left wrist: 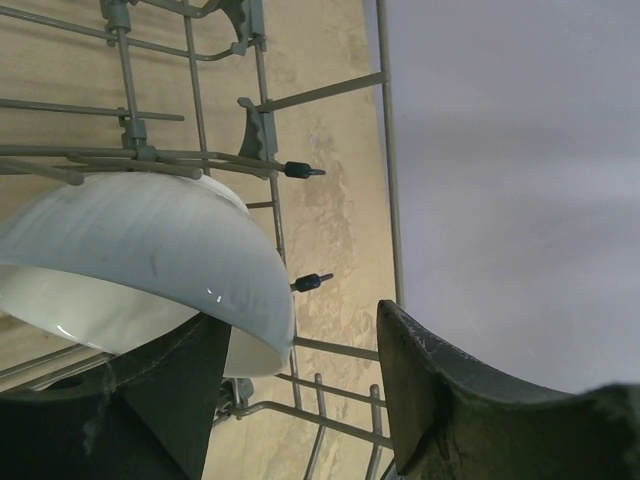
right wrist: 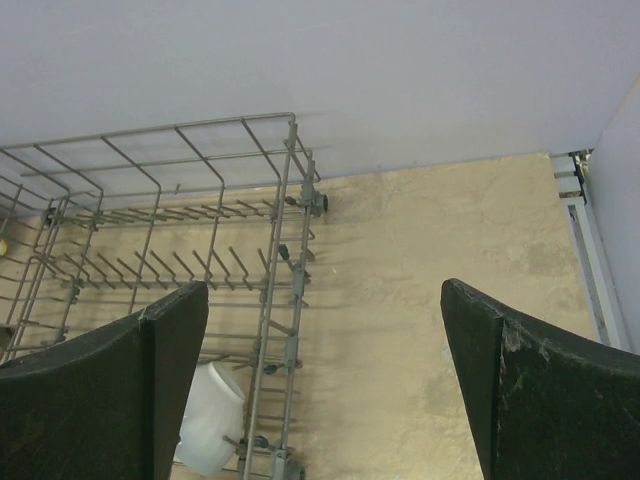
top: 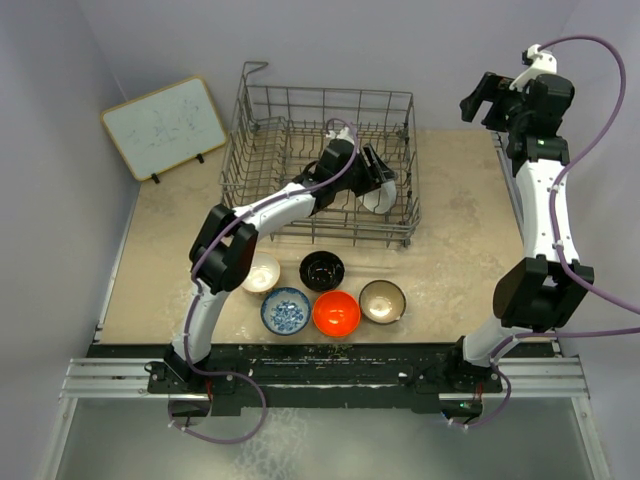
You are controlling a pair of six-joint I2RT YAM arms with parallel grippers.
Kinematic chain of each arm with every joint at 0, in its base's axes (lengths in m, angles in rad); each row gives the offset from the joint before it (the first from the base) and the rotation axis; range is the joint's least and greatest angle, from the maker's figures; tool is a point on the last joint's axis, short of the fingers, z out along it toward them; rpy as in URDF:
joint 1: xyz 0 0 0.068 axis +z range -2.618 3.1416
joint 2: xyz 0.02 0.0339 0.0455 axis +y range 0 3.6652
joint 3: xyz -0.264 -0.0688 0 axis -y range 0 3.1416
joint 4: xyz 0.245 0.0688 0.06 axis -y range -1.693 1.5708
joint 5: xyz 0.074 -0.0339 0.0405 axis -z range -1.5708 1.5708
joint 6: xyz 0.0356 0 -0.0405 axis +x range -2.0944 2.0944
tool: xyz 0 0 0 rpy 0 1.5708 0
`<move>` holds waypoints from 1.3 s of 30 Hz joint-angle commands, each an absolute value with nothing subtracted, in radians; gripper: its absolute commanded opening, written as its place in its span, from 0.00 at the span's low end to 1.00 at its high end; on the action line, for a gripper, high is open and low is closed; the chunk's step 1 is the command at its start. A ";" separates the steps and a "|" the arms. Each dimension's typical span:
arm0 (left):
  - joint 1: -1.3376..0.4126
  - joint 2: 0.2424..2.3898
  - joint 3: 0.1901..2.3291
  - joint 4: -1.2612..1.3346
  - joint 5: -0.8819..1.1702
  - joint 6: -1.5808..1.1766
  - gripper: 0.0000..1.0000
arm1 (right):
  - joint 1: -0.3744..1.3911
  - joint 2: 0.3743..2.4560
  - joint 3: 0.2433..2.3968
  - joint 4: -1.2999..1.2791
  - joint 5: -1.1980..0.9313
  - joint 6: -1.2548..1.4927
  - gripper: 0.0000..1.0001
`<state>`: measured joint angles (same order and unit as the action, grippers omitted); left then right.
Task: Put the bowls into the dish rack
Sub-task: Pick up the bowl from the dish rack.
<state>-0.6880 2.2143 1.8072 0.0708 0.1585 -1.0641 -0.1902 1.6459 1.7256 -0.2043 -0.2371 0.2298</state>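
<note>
A white bowl (top: 378, 198) stands on its edge among the tines at the front right of the grey wire dish rack (top: 262, 138). My left gripper (top: 372, 172) reaches into the rack right at this bowl. In the left wrist view the bowl (left wrist: 140, 240) leans against the left finger (left wrist: 170, 390), and a wide gap separates it from the right finger; the left gripper (left wrist: 300, 320) is open. Cream (top: 262, 272), black (top: 322, 270), blue-patterned (top: 285, 311), orange-red (top: 336, 313) and brown-rimmed (top: 382, 301) bowls sit on the table before the rack. My right gripper (top: 490, 100) hangs open and empty, high at the back right.
A white board (top: 163, 126) leans at the back left. The right wrist view looks down on the rack's right wall (right wrist: 270, 230), the white bowl (right wrist: 212, 415) and bare table to the right. A metal rail (right wrist: 585, 230) edges the table's right side.
</note>
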 commanded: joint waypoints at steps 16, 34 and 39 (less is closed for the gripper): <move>-0.693 2.280 1.861 0.158 0.096 -1.092 0.48 | -0.199 1.587 1.707 -0.153 -0.256 0.233 1.00; -0.693 2.167 1.812 0.294 0.182 -1.050 0.00 | -0.202 1.587 1.717 -0.156 -0.246 0.232 1.00; -0.692 2.122 1.832 0.313 0.234 -1.014 0.00 | -0.204 1.589 1.719 -0.156 -0.242 0.227 1.00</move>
